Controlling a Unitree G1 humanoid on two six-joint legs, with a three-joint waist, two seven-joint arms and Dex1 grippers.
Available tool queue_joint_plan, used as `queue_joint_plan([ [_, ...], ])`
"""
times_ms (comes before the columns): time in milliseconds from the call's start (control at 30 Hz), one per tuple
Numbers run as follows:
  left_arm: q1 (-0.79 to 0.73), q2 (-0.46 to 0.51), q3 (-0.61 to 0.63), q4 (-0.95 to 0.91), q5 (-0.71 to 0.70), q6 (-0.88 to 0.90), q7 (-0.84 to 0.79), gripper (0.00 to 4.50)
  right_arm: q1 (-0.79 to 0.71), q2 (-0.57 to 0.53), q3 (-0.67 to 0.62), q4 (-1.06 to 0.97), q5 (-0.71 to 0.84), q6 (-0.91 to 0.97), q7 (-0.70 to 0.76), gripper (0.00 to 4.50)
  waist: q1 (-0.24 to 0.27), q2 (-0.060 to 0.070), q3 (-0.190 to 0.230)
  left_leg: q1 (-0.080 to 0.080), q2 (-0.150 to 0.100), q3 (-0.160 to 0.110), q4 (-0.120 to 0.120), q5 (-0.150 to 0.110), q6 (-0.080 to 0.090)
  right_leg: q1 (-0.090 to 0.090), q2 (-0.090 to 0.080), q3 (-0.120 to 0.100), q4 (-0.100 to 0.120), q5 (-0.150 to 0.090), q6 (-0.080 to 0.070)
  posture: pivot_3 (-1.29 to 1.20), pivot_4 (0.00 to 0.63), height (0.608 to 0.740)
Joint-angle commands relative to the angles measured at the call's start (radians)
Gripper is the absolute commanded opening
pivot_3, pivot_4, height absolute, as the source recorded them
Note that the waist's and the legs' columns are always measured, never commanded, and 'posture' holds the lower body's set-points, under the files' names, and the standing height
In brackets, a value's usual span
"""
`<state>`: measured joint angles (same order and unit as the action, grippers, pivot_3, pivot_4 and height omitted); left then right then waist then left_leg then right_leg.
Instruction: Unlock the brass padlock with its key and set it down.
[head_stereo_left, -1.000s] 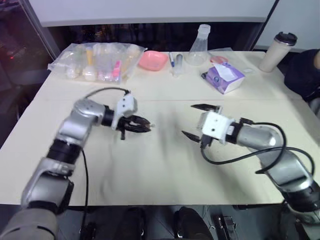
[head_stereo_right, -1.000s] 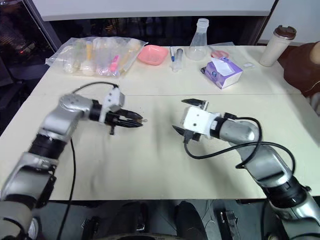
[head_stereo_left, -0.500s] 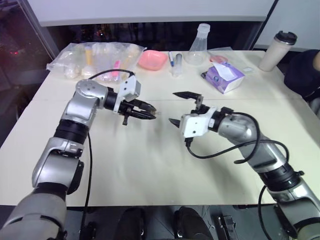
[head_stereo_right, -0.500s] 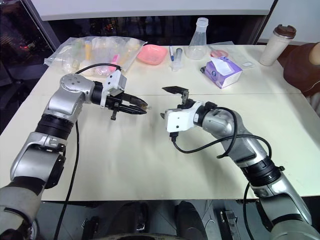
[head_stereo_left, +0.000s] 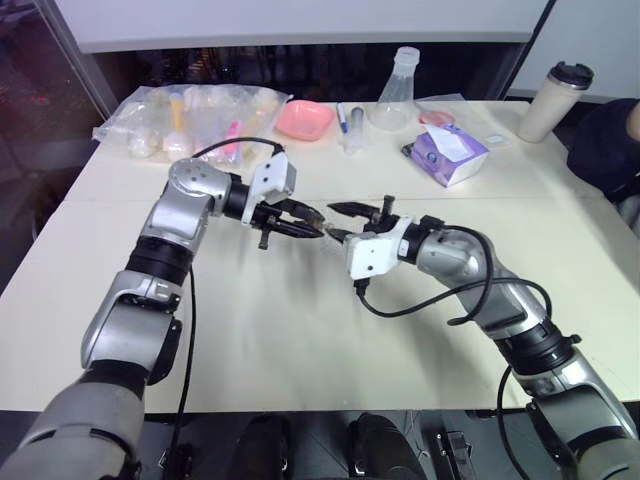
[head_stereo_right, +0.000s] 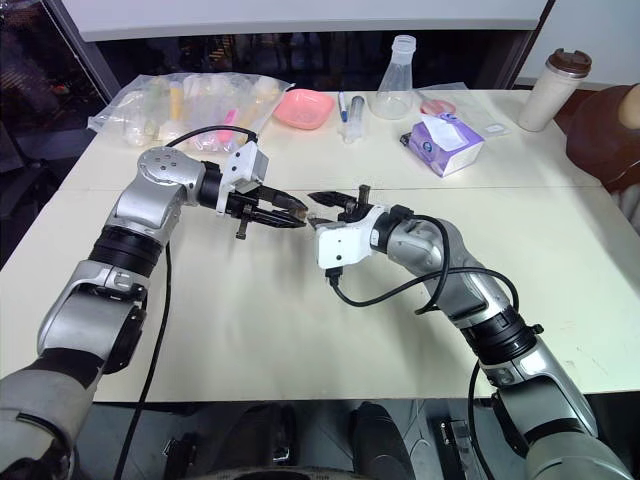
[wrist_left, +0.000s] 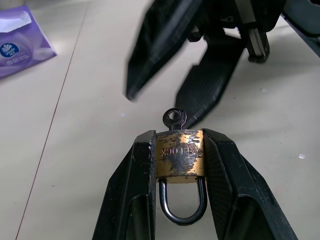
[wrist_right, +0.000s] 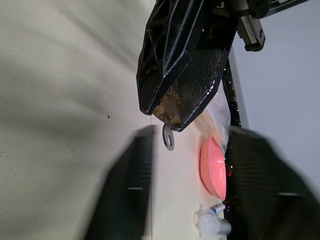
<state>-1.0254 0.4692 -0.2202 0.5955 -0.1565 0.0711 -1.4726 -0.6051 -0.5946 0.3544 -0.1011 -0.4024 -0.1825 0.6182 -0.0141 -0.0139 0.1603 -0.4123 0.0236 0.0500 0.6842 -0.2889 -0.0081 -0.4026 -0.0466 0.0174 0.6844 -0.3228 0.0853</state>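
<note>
Small brass padlock (wrist_left: 180, 158) clamped between left gripper (wrist_left: 181, 165) fingers, above beige table (head_stereo_left: 300, 330); small dark metal key (wrist_left: 174, 119) protruding toward right gripper (head_stereo_left: 340, 222) (jaws parted, empty, blurred), directly opposite, nearly touching.

My left gripper (wrist_left: 180, 165) squeezes the brass padlock (wrist_left: 179, 159), shackle toward my wrist; its key (wrist_left: 174, 119) sticks out past my fingertips.

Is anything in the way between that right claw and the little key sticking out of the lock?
Nothing visible. The left gripper holds the brass padlock, with the key pointing out toward the right gripper, whose fingers are apart with only open air before the key.
</note>
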Motion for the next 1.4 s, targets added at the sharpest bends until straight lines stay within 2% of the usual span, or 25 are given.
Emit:
queue_joint_plan([
  [33,-0.011,0.004,0.004,-0.005,0.010,-0.020,-0.003,0.76,-0.013,0.005,-0.029,-0.031,0.001,-0.017,-0.003,0.08,0.000,0.000,0.000,0.000,0.000,0.000,0.000,0.000,0.000,0.000,0.000,0.000,0.000,0.000,0.000,0.00,0.150,0.715],
  [200,-0.011,-0.007,0.005,0.010,0.020,-0.046,0.016,0.76,-0.009,0.021,-0.034,-0.045,0.014,0.002,0.014,0.03,0.000,0.000,0.000,0.000,0.000,0.000,0.000,0.000,0.000,0.000,0.000,0.000,0.000,0.000,0.000,0.00,0.150,0.715],
  [400,-0.003,-0.024,0.017,-0.021,0.000,-0.074,0.023,0.76,0.011,0.048,-0.051,-0.065,0.097,0.132,0.097,0.03,0.001,0.000,0.000,0.000,0.000,0.000,0.000,0.000,-0.001,0.000,0.000,0.000,0.000,0.000,0.000,0.00,0.150,0.715],
  [567,0.013,-0.040,0.007,-0.059,0.021,-0.186,0.042,0.76,0.003,0.054,-0.063,-0.059,0.195,0.233,0.192,0.03,0.001,0.000,0.000,0.000,0.000,0.000,0.000,0.000,0.000,0.000,0.000,0.000,0.000,0.000,0.000,0.00,0.150,0.715],
  [733,0.032,-0.059,-0.009,-0.073,0.069,-0.365,0.068,0.76,-0.024,0.060,-0.063,-0.071,0.306,0.443,0.319,0.03,0.001,0.000,0.000,0.000,0.000,0.000,0.000,0.000,0.001,0.000,-0.001,0.000,0.000,0.000,0.000,0.00,0.150,0.715],
  [833,0.036,-0.063,-0.012,-0.071,0.085,-0.442,0.078,0.76,-0.071,0.094,-0.083,-0.047,0.346,0.512,0.316,0.03,0.001,0.000,0.000,0.000,0.000,0.000,0.000,-0.001,0.002,0.000,-0.001,0.000,0.000,0.000,0.000,0.00,0.150,0.715],
  [1067,0.027,-0.071,0.017,-0.041,0.050,-0.307,0.075,0.76,-0.074,0.016,-0.039,-0.014,0.151,0.193,0.198,0.03,0.003,0.000,0.000,-0.001,0.000,0.000,0.000,-0.002,0.003,-0.001,0.000,0.000,0.001,0.000,0.000,0.00,0.150,0.715],
  [1167,-0.007,-0.066,0.052,0.002,-0.005,-0.075,0.041,0.76,-0.048,-0.043,-0.019,0.001,0.007,-0.050,0.065,0.03,0.005,0.000,0.000,-0.001,-0.001,0.000,0.001,-0.002,0.003,-0.001,0.000,-0.001,0.001,0.000,0.000,0.00,0.150,0.715],
  [1233,-0.017,-0.050,0.050,0.027,-0.009,-0.024,0.005,0.76,-0.006,-0.069,-0.029,0.005,-0.019,-0.124,0.025,0.03,0.000,0.000,0.000,-0.003,-0.001,0.000,0.001,-0.001,0.003,-0.003,0.000,-0.001,0.001,0.000,0.000,0.00,0.150,0.715],
  [1400,-0.031,-0.045,0.065,0.028,-0.038,0.061,-0.016,0.76,0.031,-0.081,-0.059,0.007,-0.037,-0.176,-0.019,2.47,-0.005,0.000,0.000,-0.002,0.000,0.000,0.000,0.002,-0.003,-0.003,0.002,0.000,0.001,0.000,0.000,0.00,0.150,0.715],
])
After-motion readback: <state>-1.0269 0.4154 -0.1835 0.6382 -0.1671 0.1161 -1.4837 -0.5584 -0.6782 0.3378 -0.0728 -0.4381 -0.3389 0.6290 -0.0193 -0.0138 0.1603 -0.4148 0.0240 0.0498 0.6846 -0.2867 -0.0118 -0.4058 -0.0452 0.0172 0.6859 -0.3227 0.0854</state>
